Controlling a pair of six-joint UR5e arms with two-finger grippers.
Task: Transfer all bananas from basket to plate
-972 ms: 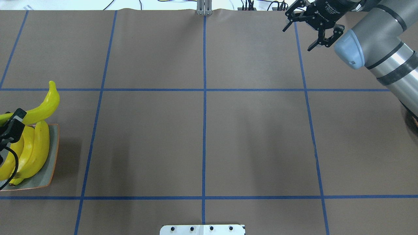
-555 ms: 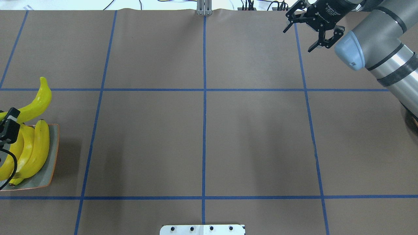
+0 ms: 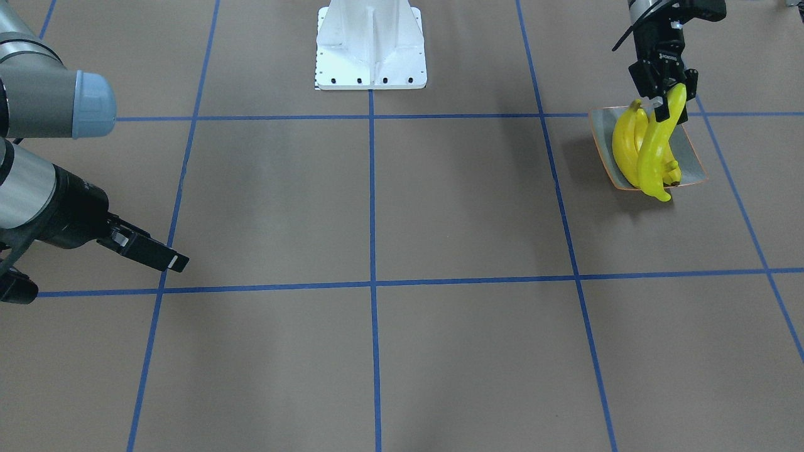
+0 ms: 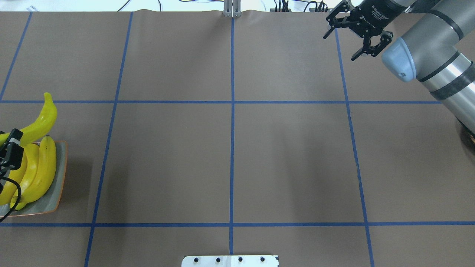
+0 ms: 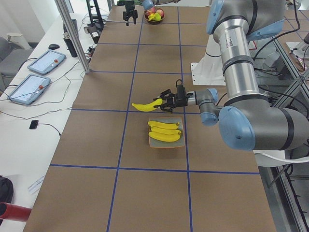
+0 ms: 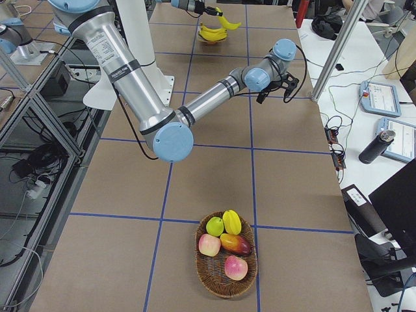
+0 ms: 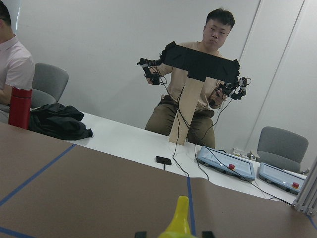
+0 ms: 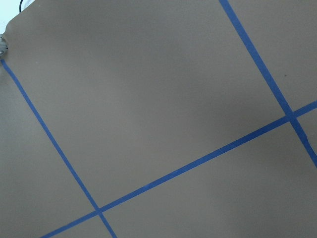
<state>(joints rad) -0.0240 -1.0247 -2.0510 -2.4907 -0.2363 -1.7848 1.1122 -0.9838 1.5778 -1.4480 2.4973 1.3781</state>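
Lower left of overhead view: left tool clamped on one curved yellow banana.
It juts past the upper edge of the small square grey-green plate, which carries the other yellow bananas. Upper right: right tool, fingers spread over brown bench.

At the left edge the left gripper clasps a banana, its tip jutting past the plate; other bananas lie on that plate. The right gripper hangs at far right, fingers spread.
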